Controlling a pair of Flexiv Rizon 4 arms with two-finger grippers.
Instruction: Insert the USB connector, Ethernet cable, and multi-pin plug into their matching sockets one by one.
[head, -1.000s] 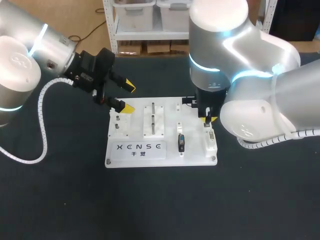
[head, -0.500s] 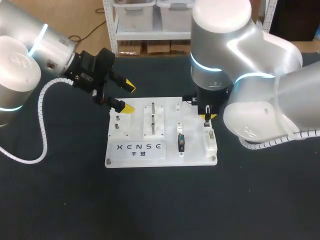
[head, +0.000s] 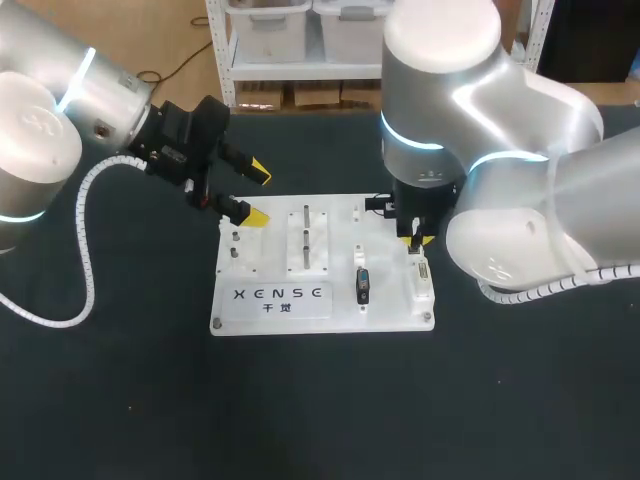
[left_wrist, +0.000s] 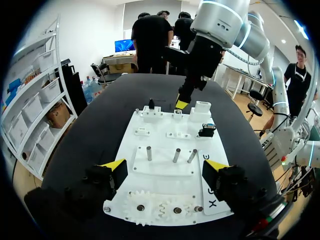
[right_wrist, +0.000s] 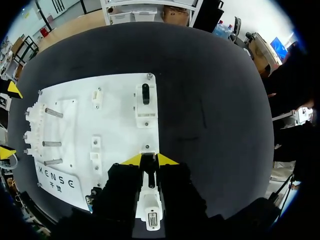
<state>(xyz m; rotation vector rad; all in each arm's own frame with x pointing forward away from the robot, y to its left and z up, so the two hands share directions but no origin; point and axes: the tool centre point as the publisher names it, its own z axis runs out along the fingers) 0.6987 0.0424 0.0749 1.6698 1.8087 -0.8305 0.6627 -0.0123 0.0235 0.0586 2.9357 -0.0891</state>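
Clamping dark plug (right_wrist: 149, 172) with right claw (right_wrist: 149, 160) at board's (head: 385, 302) right rear, aligned to socket block (right_wrist: 150, 207). Holding left claw (left_wrist: 165, 166) open, empty at board's left rear, likely for clearance

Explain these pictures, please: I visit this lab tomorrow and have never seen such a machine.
This is a robot with two arms at a black table. One picture looks down from above and behind it; the two round ones come from a camera on each arm's wrist. On the table lies a white practice board with gears, metal pegs and small mounts; a black part, probably the multi-pin plug, stands on one. The left hand is open and empty, at the board's left end. The right hand is at the board's right edge, by a white multi-pin block. It holds a dark plug.
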